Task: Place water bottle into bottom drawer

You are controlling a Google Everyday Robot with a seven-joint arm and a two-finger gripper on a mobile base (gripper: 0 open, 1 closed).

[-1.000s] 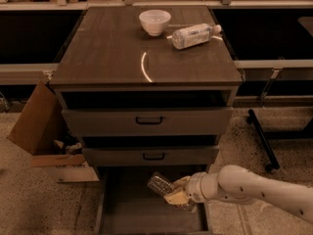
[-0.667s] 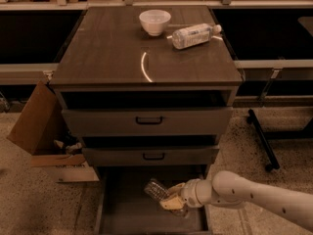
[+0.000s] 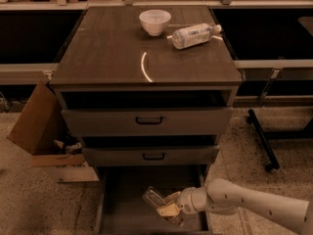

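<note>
The water bottle (image 3: 154,198), clear and ribbed, lies tilted inside the open bottom drawer (image 3: 127,214), low over its dark floor. My gripper (image 3: 167,206) reaches in from the right on a white arm and is shut on the water bottle, its pale fingertips (image 3: 168,210) around the bottle's lower part. The bottle's cap end sticks out past the gripper. I cannot tell whether the bottle touches the drawer floor.
The two upper drawers (image 3: 149,121) with black handles stand slightly pulled out. On the cabinet top are a white bowl (image 3: 155,21) and a paler bottle (image 3: 194,35) lying on its side. A cardboard box (image 3: 41,131) stands at the left, a black stand leg (image 3: 263,138) at the right.
The gripper has moved the water bottle down and a little left, deeper into the bottom drawer. The grip has held throughout.
</note>
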